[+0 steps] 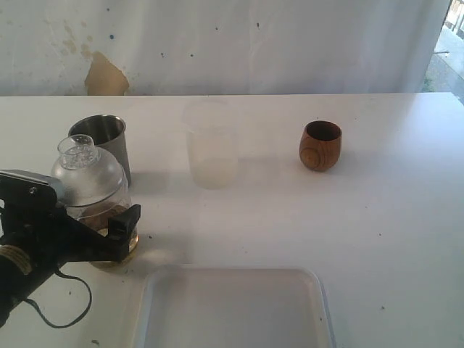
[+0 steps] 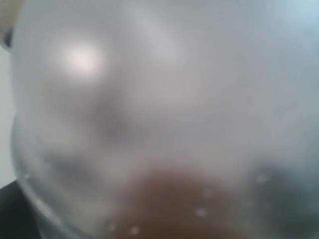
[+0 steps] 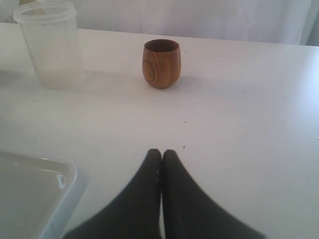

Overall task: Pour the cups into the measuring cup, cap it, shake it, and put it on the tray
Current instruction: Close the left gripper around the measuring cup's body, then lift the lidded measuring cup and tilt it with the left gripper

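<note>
Off the tray's (image 1: 232, 312) far-left corner, on the desk (image 1: 384, 217): measuring cup (image 1: 93, 190), upright, domed clear cap (image 1: 81, 163) on, amber liquid in the bottom. Sits between the wide-spread jaws of the left gripper (image 1: 98, 226), released. Just behind it, farther from the tray: steel tumbler (image 1: 103, 136). Beyond the tray's far edge: frosted cup (image 1: 212, 156). Beyond its far-right corner: wooden cup (image 1: 320, 145), upright. Near one tray corner: right gripper (image 3: 162, 152), clenched on nothing.

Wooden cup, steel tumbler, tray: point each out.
wooden cup (image 1: 320, 148), exterior view, front of its body.
steel tumbler (image 1: 120, 147), exterior view, side wall under the rim.
tray (image 1: 232, 312), exterior view, bare floor.
</note>
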Action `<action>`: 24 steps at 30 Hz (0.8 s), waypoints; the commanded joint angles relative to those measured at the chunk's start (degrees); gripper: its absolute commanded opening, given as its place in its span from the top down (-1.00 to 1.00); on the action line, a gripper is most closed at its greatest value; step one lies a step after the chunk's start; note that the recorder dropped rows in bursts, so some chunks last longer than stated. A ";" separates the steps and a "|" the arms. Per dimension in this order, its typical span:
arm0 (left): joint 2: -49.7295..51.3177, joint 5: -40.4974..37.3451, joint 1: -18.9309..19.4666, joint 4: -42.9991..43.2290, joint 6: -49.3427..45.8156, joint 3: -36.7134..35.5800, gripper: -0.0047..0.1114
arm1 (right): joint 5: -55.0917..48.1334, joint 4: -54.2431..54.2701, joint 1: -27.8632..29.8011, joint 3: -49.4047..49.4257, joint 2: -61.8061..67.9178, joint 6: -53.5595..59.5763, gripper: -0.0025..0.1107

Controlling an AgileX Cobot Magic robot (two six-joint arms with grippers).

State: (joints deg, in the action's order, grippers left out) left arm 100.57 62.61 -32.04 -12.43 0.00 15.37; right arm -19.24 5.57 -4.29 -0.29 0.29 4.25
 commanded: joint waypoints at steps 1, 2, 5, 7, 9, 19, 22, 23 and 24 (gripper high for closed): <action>0.16 0.32 -0.08 2.30 0.00 0.07 -0.89 | 0.02 -0.03 0.31 0.29 -0.29 0.01 0.96; 0.16 0.32 -0.08 2.30 0.00 0.07 -0.89 | 0.02 -0.03 0.31 0.29 -0.29 0.01 0.96; 0.16 0.32 -0.08 2.06 0.00 0.07 -0.89 | 0.02 -0.03 0.31 0.29 -0.29 0.01 0.96; 0.16 0.32 -0.08 1.42 0.00 0.07 -0.89 | 0.02 -0.03 0.31 0.29 -0.29 0.01 0.96; 0.16 0.47 -0.08 0.97 0.00 0.07 -0.89 | 0.02 -0.03 0.31 0.29 -0.29 0.01 0.96; 0.16 -6.99 -0.08 -0.13 2.12 2.86 -0.89 | 0.02 -0.03 0.31 0.29 -0.29 0.01 0.96; 0.16 -10.97 -0.08 0.26 1.09 5.29 -0.89 | 0.02 -0.03 0.31 0.29 -0.29 0.01 0.96; 0.16 -11.25 -0.08 0.26 1.09 5.65 -0.89 | 0.02 -0.03 0.31 0.29 -0.29 0.01 0.96; 0.16 -11.25 -0.08 0.26 1.09 5.95 -0.88 | 0.02 -0.03 0.31 0.29 -0.29 0.01 0.96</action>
State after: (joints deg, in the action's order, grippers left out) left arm 100.66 52.67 -32.04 -11.67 1.37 20.10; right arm -19.24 5.57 -4.29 -0.29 0.29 4.25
